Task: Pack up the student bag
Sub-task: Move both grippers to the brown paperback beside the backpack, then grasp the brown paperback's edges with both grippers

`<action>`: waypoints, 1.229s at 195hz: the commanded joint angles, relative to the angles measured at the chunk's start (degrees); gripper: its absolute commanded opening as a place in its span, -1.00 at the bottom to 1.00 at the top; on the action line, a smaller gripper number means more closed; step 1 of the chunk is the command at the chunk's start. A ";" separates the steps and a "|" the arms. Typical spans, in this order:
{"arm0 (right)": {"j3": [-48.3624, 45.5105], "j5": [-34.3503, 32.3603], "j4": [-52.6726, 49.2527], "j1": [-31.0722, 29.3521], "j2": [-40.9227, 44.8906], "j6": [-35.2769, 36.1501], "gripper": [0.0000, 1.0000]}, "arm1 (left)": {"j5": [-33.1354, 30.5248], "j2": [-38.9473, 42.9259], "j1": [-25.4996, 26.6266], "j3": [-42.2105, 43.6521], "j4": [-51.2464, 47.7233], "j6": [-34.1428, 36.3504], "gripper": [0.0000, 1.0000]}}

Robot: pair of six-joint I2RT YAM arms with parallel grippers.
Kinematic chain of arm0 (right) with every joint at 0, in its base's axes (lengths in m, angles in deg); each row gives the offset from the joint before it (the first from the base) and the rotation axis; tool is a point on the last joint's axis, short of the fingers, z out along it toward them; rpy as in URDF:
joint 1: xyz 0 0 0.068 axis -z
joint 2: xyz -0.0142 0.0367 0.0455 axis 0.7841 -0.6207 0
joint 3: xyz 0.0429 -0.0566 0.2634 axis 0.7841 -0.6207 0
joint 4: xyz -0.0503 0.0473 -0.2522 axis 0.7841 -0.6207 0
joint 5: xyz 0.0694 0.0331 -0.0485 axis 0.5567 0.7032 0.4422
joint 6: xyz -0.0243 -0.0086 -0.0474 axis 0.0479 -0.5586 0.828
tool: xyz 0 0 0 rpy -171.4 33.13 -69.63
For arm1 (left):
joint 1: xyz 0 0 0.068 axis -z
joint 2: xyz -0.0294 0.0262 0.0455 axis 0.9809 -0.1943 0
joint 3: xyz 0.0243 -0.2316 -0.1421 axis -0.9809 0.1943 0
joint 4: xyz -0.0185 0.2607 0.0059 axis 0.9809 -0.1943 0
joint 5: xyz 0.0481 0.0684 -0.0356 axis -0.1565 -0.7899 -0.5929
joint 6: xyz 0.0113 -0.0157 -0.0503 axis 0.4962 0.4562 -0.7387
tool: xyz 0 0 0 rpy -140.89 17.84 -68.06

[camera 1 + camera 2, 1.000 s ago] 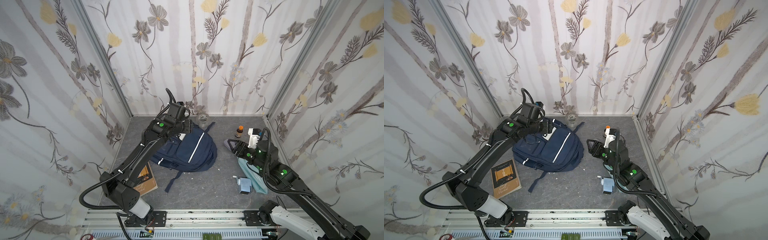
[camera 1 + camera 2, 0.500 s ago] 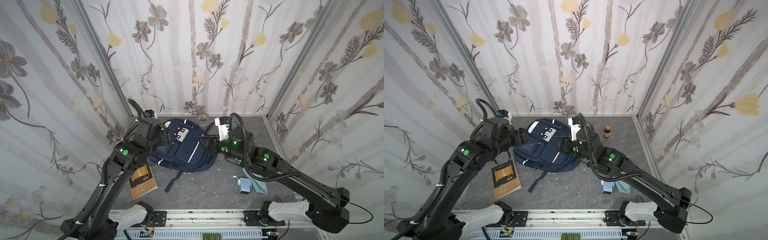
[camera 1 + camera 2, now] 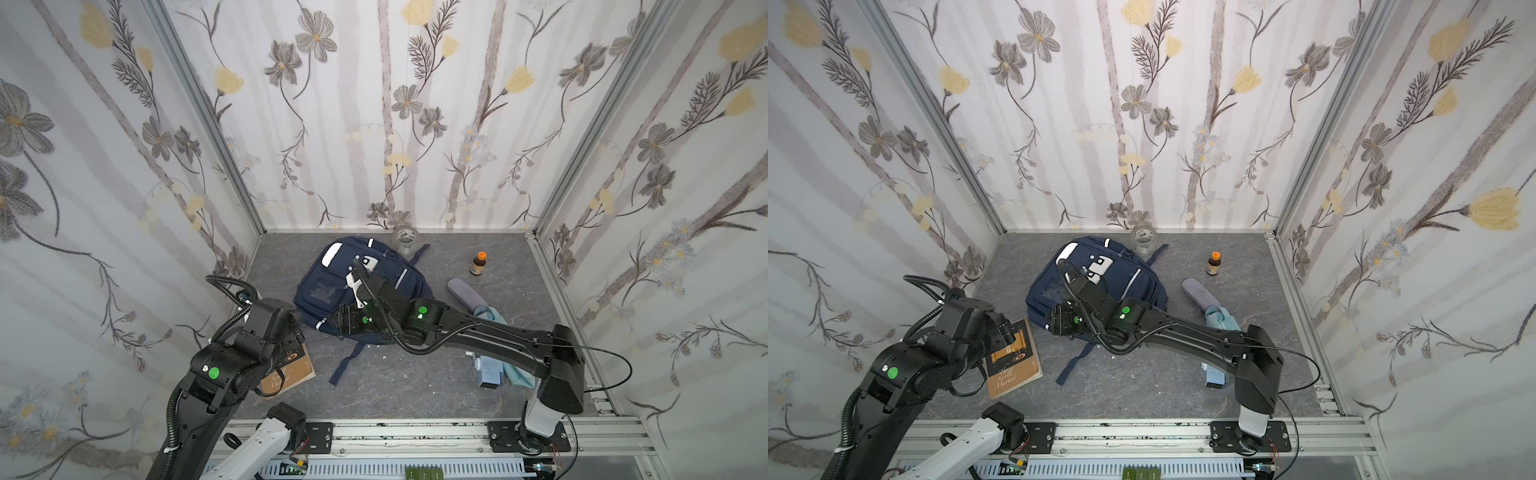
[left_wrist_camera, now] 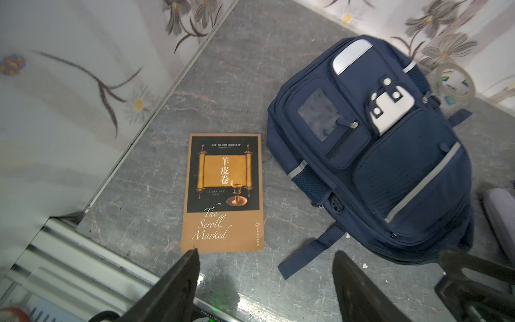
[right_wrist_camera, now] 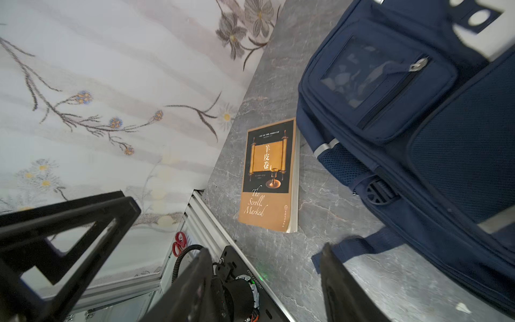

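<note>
student bag: navy blue, white patches, grey reflective stripes, dark mesh pocket panels.
book: tan-brown cover, black upper block with gold scroll and goblet, white title lettering.
table: grey, marbled, pale veins.
walls: white with grey vertical streaks, grey and yellow flower print.
bottle: brown, orange cap.
pouch: dull grey-purple.
cloth: pale teal.
box: light blue.
tape roll: clear, white and teal label.
left arm, right arm: black, green dots.
</note>
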 commanded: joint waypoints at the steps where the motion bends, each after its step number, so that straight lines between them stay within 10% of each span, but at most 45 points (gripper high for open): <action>1: 4.02 4.67 2.87 -0.14 -5.62 -1.99 0.23 | 1.24 0.14 -1.72 2.47 -1.84 -3.93 0.55; 71: 15.39 10.70 3.57 -0.18 -22.60 -0.48 0.21 | 15.29 -5.83 -22.95 14.65 12.60 1.59 0.59; 240: 20.15 22.09 11.96 -0.36 -38.45 -4.60 0.17 | 18.99 -25.79 -52.63 29.44 38.33 8.32 0.81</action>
